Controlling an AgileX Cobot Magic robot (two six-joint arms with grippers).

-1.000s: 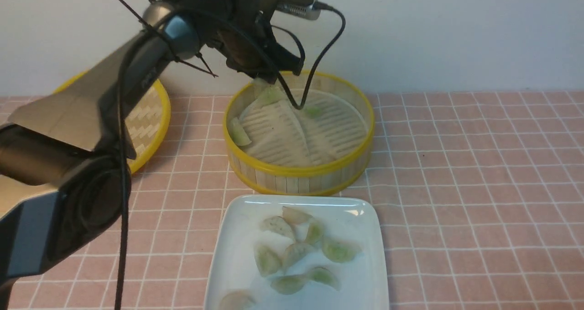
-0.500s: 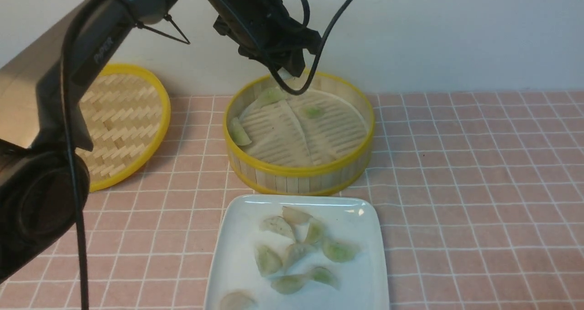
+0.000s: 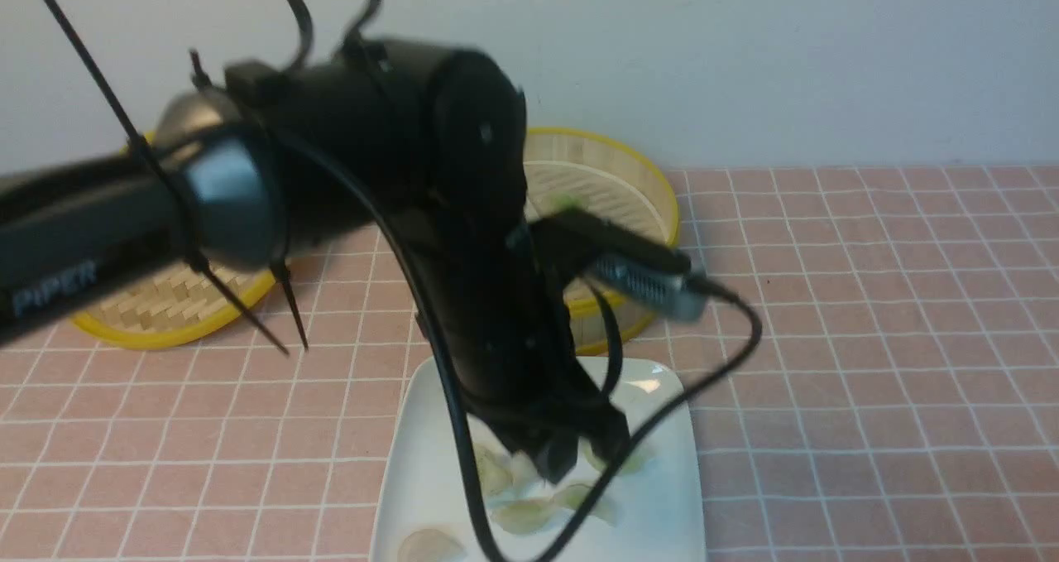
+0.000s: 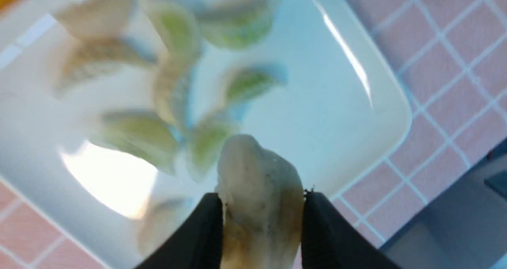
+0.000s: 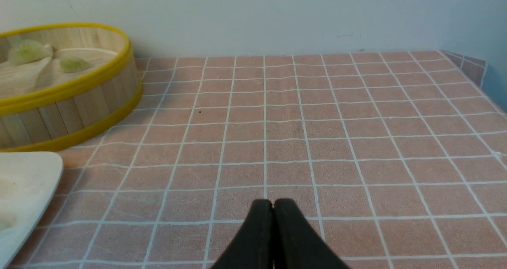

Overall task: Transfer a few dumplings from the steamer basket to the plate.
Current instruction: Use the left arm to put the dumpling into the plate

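Observation:
My left gripper [image 3: 571,463] [image 4: 261,197] hangs low over the white plate [image 3: 662,496] [image 4: 336,102], shut on a pale beige dumpling [image 4: 257,182] that sticks out between its fingers. Several greenish dumplings [image 3: 521,514] [image 4: 174,31] lie on the plate below it, blurred in the left wrist view. The steamer basket [image 3: 629,173] [image 5: 71,98] stands behind the plate, largely hidden by the left arm in the front view. Three green dumplings [image 5: 27,51] [image 5: 74,64] lie inside it. My right gripper [image 5: 273,201] is shut and empty, low over the pink checked cloth to the right of the basket; the front view does not show it.
A flat yellow-rimmed woven lid [image 3: 165,305] lies at the back left, partly behind the left arm. A wall runs along the back of the table. The wrist camera's cable [image 3: 728,355] loops over the plate's right side. The plate's corner [image 5: 35,170] shows in the right wrist view.
The left arm has swung from above the basket's far rim forward and down to above the plate, carrying the dumpling. The basket and the plate's dumplings have not moved.

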